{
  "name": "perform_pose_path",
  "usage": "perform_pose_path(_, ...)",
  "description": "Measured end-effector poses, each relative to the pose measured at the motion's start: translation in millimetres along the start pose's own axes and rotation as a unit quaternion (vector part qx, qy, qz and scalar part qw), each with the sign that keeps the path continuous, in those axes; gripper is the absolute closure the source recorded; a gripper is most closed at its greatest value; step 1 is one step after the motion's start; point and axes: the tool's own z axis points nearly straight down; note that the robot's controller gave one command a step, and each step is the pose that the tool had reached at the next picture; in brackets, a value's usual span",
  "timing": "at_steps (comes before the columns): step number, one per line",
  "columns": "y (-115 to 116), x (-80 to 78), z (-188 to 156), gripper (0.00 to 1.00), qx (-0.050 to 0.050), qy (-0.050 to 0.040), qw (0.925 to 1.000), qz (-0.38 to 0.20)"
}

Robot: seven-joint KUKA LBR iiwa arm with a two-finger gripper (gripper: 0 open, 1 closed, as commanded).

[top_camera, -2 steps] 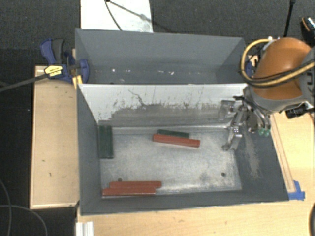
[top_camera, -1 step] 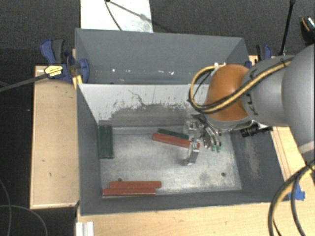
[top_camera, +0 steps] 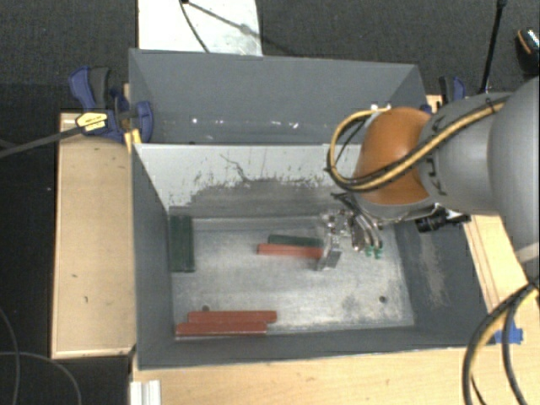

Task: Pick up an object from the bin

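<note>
My gripper [top_camera: 331, 251] is low in the bin's right half, under the orange wrist cover. It stands at the right end of a thin red stick [top_camera: 283, 249] and a dark green stick [top_camera: 291, 240], which lie side by side in the middle of the floor. The gripper's metal tip overlaps their right ends and hides them there. Whether it grips either stick cannot be seen.
A dark green rectangular block [top_camera: 181, 243] lies against the left wall. Two long red-brown bars [top_camera: 226, 321] rest along the front wall at the lower left. The arm and its cables cover the bin's right rim.
</note>
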Motion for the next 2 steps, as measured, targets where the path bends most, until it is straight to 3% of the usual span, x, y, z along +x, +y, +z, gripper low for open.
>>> perform_pose_path(1,9,0.8,-163,1.00,0.000,-0.0041,0.9999,-0.015)
perform_pose_path(2,-5,30.4,-286,1.00,0.000,-0.0050,0.9988,-0.048)
